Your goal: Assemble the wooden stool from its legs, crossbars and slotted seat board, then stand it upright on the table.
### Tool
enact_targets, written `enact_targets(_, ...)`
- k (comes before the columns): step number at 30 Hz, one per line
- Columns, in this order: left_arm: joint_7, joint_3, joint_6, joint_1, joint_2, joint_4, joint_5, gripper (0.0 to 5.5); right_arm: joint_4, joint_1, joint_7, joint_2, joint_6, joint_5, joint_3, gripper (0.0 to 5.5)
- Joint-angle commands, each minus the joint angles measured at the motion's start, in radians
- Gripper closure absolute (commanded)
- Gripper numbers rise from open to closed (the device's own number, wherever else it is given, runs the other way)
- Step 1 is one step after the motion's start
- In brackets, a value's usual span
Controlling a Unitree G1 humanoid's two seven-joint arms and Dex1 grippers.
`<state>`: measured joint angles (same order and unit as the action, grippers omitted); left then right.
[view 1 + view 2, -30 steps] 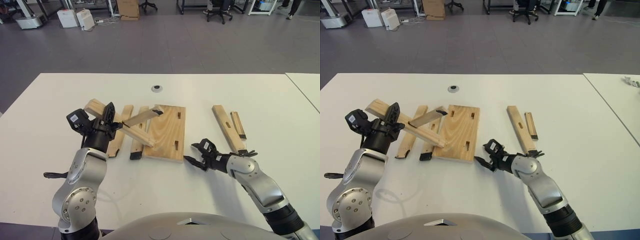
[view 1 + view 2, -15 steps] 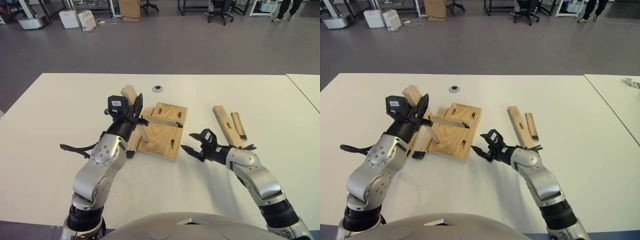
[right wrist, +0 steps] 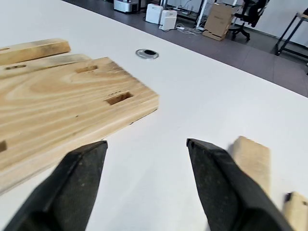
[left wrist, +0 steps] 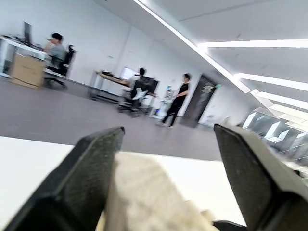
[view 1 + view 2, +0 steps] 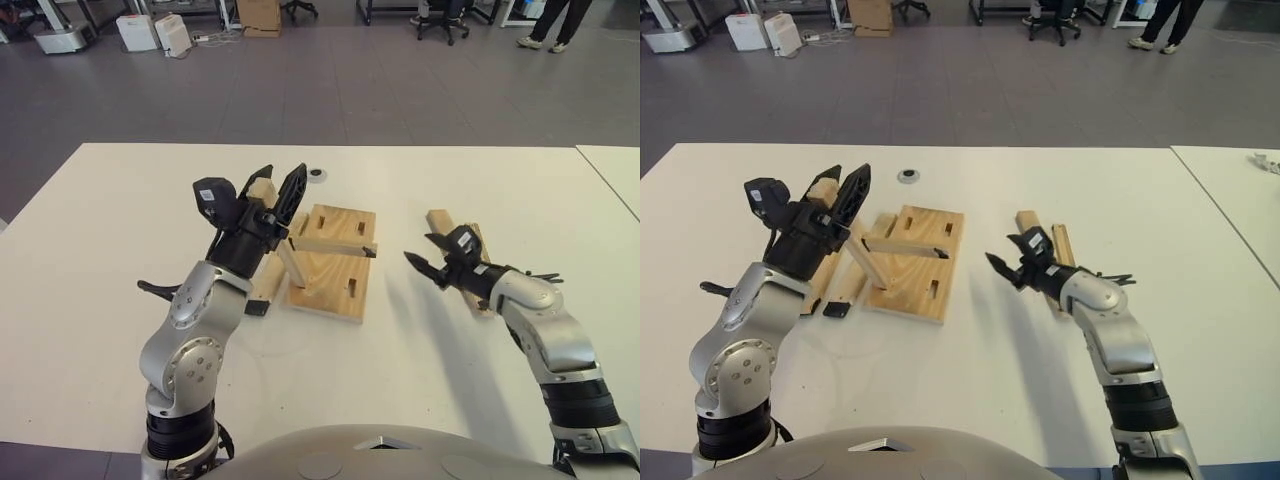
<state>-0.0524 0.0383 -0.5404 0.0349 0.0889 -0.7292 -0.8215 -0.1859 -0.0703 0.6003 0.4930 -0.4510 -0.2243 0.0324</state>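
The slotted seat board (image 5: 340, 280) lies flat mid-table. A wooden leg (image 5: 285, 255) leans steeply with its foot on the board, and a crossbar (image 5: 335, 246) sticks out of it to the right. My left gripper (image 5: 277, 187) is at the leg's top end, its fingers (image 4: 91, 163) spread wider than the wood (image 4: 144, 192), so it is open. Two more pieces (image 5: 262, 283) lie flat left of the board. My right gripper (image 5: 420, 250) hovers open to the right of the board, just before a loose leg (image 5: 440, 220) and a short crossbar (image 5: 472, 238).
A small round grommet (image 5: 314, 174) sits in the tabletop behind the board. A second table (image 5: 612, 168) adjoins at the far right. The white tabletop (image 5: 120, 250) has wide free room to the left and along the near edge.
My left arm swung the leg with its crossbar up and to the right onto the seat board, then spread its fingers. My right gripper drew back from the board's near corner toward the loose pieces.
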Motion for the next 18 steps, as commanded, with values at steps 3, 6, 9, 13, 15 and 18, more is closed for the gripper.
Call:
enact_targets(3, 0.038, 0.045, -0.031, 0.054, 0.034, -0.088, -0.285, 1.22, 0.056, -0.096, -0.017, 0.034, 0.006, -0.043, 0.117, 2.42)
enact_targets(6, 0.101, 0.176, 0.014, 0.148, 0.129, -0.016, -0.204, 0.62, 0.064, -0.099, -0.024, 0.034, 0.011, -0.042, 0.122, 2.42)
enact_targets(9, 0.116, 0.182, -0.007, 0.145, 0.221, 0.105, -0.038, 0.62, 0.087, -0.109, -0.038, 0.027, 0.02, -0.035, 0.121, 2.42)
enact_targets(13, 0.021, -0.044, -0.072, 0.032, 0.329, 0.229, 0.197, 0.62, 0.135, -0.093, -0.057, 0.026, 0.035, -0.017, 0.115, 2.42)
enact_targets(15, -0.002, -0.107, -0.099, 0.005, 0.342, 0.294, 0.266, 0.62, 0.159, -0.094, -0.06, 0.021, 0.044, -0.005, 0.103, 2.42)
enact_targets(18, -0.041, -0.164, -0.14, -0.016, 0.365, 0.383, 0.348, 0.82, 0.18, -0.094, -0.058, 0.013, 0.053, 0.009, 0.082, 2.42)
